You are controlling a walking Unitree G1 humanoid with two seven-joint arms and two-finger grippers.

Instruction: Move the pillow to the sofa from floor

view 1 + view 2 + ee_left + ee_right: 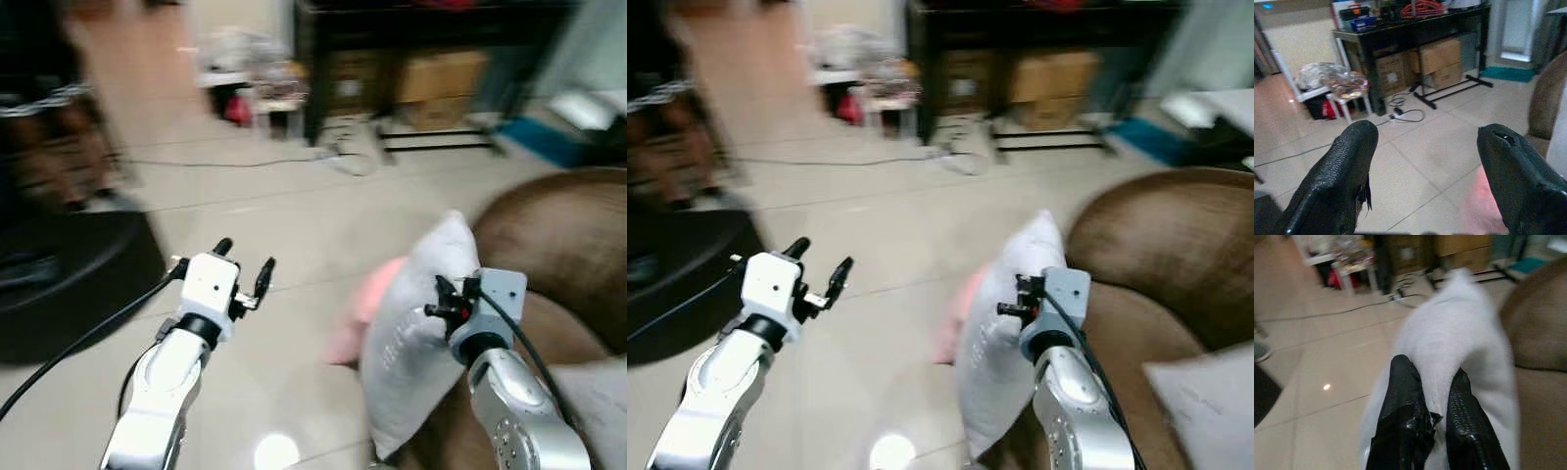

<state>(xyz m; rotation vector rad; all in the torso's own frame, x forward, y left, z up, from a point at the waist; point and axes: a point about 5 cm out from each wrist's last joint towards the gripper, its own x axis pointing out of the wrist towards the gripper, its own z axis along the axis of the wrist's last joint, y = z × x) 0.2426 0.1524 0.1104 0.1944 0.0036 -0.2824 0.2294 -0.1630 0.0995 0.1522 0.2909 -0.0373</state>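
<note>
A white pillow (416,333) stands on edge against the front of the brown sofa (568,245), held off the floor. My right gripper (446,299) is shut on the pillow (1449,342), its black fingers (1403,401) pinching a fold of the fabric. Something pink (367,304) shows behind the pillow, low by the floor. Over the bare tiles to the left, my left gripper (245,264) hovers open, nothing between its fingers (1347,166).
A dark rounded seat (69,274) sits at the left. A black table (1415,29) with cardboard boxes (1440,58) under it stands at the back, with a white stool (1347,93) and a cable (225,162) across the tiled floor. A second light cushion (1205,392) lies on the sofa.
</note>
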